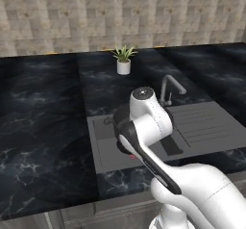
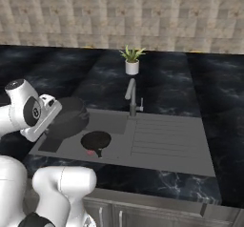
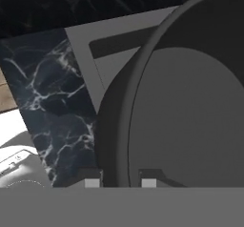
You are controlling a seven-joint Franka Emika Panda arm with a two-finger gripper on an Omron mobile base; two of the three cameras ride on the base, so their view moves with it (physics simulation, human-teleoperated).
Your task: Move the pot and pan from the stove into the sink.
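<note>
While gripped, pot (image 2: 71, 116) beside pan (image 2: 96, 140)

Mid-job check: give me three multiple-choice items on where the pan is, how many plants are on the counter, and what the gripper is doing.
1. Where is the pan?
A. on the counter by the plant
B. in the sink basin
C. on the floor

2. How many potted plants stand behind the faucet?
A. one
B. two
C. three

3. What is the gripper doing?
A. wide open above the pan
B. shut on the faucet
C. shut on the pot rim

Answers: 1 B, the pan lies flat on the basin floor. 2 A, a single white pot with green leaves. 3 C, the hand view shows the fingers either side of the pot wall.
</note>
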